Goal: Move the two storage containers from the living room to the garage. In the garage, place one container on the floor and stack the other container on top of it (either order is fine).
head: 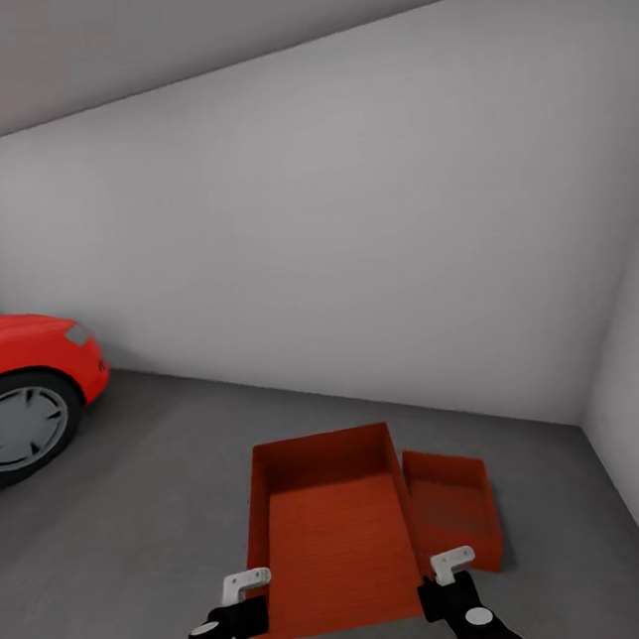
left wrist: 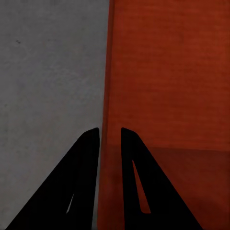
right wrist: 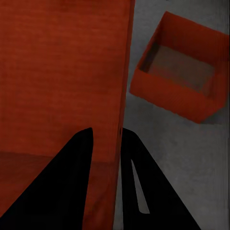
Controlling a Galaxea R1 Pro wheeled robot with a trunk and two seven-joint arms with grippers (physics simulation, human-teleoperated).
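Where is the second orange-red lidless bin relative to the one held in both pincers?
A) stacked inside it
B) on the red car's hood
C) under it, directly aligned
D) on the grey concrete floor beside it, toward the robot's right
D: the smaller-looking orange-red lidless bin sits on the dark grey concrete floor to the right of the held orange-red bin, whose side walls the left pincer and right pincer clamp.

We log this place as garage. Evidence we see: red car point(head: 22, 381) parked at left, front wheel point(head: 18, 426) with grey hubcap in view; dark grey rough concrete floor point(head: 162, 499); plain pale grey walls point(head: 349, 236) meeting in bare corner at right; pale ceiling point(head: 174, 27) overhead. Two orange-red storage bins point(head: 333, 548) near that corner.
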